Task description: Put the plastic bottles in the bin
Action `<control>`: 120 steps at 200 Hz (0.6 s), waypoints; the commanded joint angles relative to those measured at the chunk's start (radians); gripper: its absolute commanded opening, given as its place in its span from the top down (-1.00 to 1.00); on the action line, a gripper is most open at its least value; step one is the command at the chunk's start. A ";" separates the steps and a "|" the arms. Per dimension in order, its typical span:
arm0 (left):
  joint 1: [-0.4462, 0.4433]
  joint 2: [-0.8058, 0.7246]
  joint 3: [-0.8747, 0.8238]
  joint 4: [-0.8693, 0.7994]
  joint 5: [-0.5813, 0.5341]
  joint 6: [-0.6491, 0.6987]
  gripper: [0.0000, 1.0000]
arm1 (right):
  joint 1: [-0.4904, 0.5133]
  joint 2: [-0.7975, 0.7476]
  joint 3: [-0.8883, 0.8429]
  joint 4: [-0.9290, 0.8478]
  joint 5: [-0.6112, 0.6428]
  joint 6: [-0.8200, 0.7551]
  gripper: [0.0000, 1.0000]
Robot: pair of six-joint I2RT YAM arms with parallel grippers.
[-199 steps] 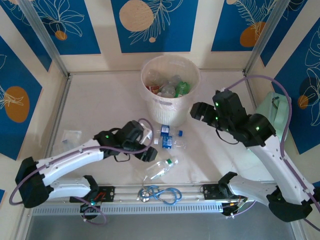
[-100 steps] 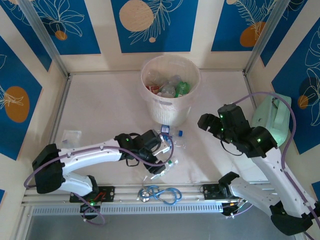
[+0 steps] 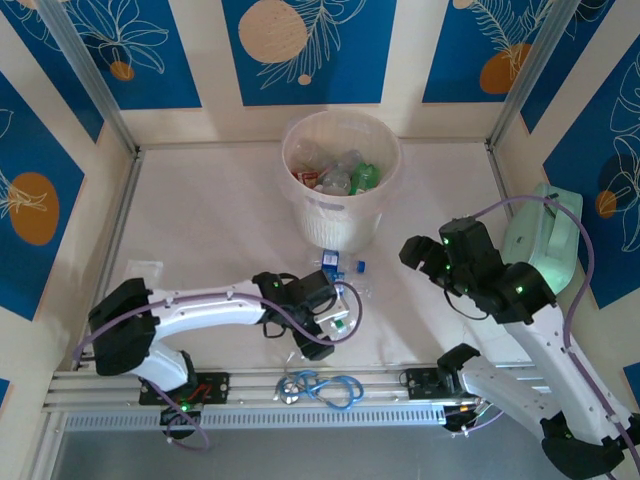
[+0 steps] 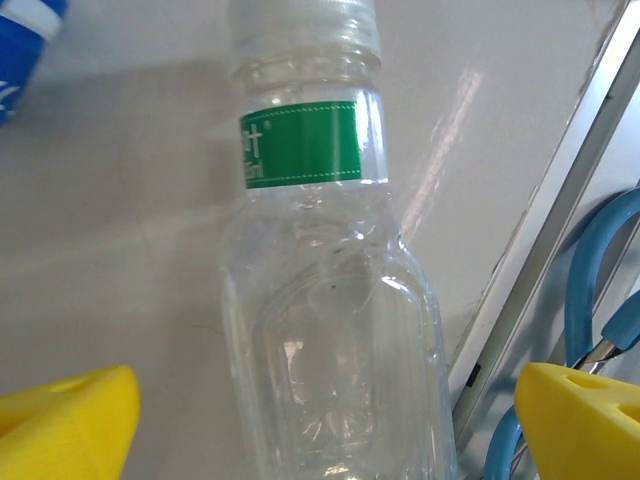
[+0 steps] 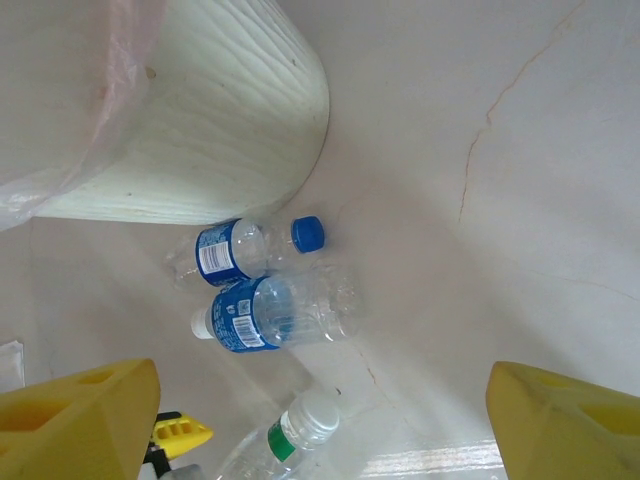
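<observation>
Yellow-tipped left claw (image 4: 320, 430) spread wide, straddling a clear plastic bottle with green label and white cap (image 4: 325, 300) lying on the pale counter (image 4: 120, 180) — fingers clear of its sides, no contact. Blue cable loop (image 3: 325, 385) just beside it at the near rail. Two clear blue-labelled bottles (image 5: 280, 315) lie side by side at the foot of the tall ribbed cream-white bin (image 3: 345, 225); more bottles (image 3: 335, 178) inside — clear, green, red. Right claw (image 5: 320, 420) spread, empty, hovering right of the bin. Mint-green case (image 3: 545, 235) far right.
</observation>
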 commanded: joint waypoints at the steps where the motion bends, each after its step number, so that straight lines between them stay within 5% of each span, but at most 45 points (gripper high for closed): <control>1: -0.016 0.036 0.045 -0.010 -0.025 0.032 -0.90 | -0.006 -0.012 -0.013 -0.011 -0.015 0.024 -0.69; 72: -0.021 0.111 0.028 0.019 -0.044 0.030 -0.78 | -0.007 -0.032 -0.039 -0.019 -0.012 0.028 -0.67; 120: -0.023 0.120 0.026 0.031 -0.052 0.030 -0.53 | -0.009 -0.033 -0.037 -0.017 -0.011 0.029 -0.52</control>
